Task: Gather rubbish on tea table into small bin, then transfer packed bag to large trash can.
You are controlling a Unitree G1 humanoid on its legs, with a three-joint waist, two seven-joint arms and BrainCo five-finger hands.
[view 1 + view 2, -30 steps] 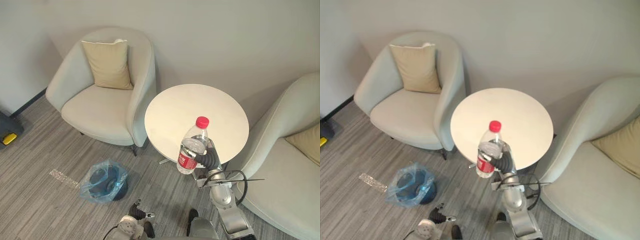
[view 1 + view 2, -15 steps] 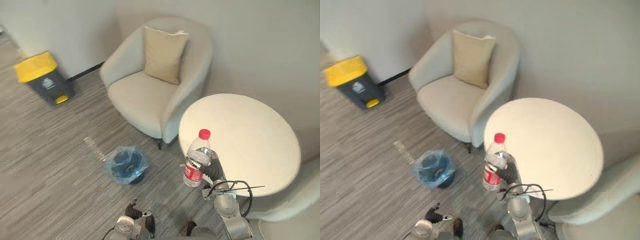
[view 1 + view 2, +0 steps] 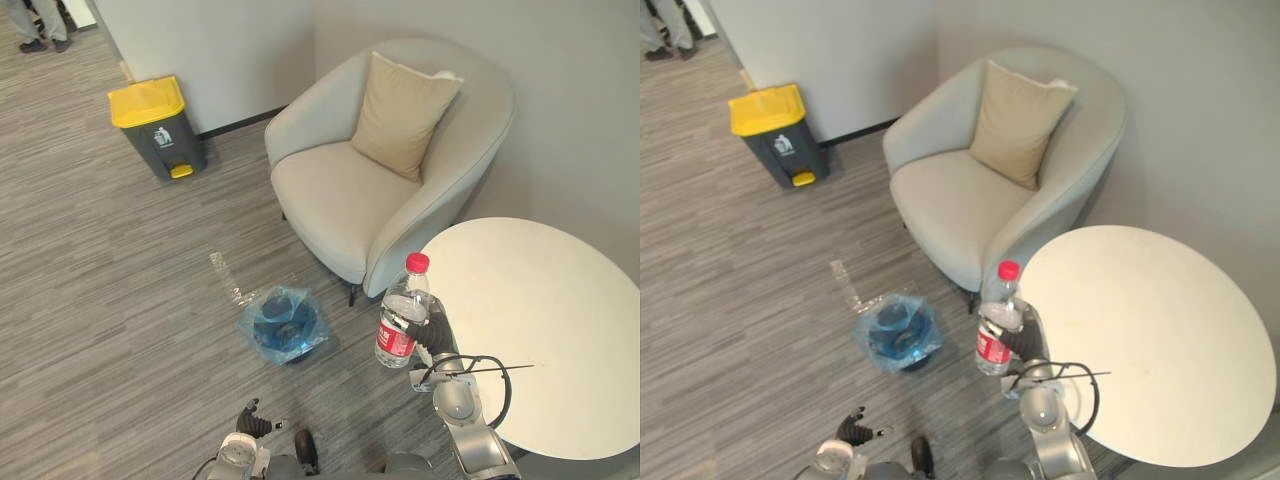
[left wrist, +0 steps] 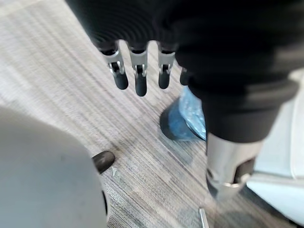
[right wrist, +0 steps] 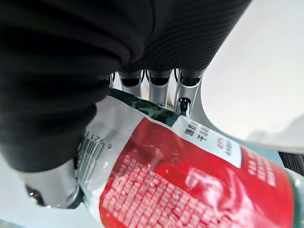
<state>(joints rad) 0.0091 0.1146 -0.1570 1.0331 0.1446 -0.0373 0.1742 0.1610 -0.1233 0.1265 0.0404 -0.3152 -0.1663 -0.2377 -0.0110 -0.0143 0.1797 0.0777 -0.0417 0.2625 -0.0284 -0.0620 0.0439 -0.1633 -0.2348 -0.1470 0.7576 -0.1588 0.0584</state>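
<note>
Plastic bottle (image 3: 401, 325) upright in my right hand (image 3: 437, 332), fingers (image 5: 159, 90) curled round label, beside desk (image 3: 545, 320) edge, blue-bagged small bin (image 3: 283, 325) near. Prob light, thin-walled, slick; mid-body grip suits. Left hand (image 4: 138, 71) fingers straight, idle.

You see a clear, shiny plastic bottle (image 3: 403, 318), a crinkly blue plastic bag (image 3: 284, 322), a smooth matt table (image 3: 540, 320) and a soft cloth chair (image 3: 340, 195).

Open floor (image 3: 110, 290) surrounds the small bin (image 3: 285, 325) and runs unblocked to the large trash can (image 3: 155, 125) by the wall. The armchair (image 3: 350, 200) stands just behind the bin, close beside the round table (image 3: 540, 320), whose edge lies just beside the right hand (image 3: 437, 332) gripping the bottle (image 3: 402, 320). A person's legs (image 3: 20, 18) stand beyond the can.
</note>
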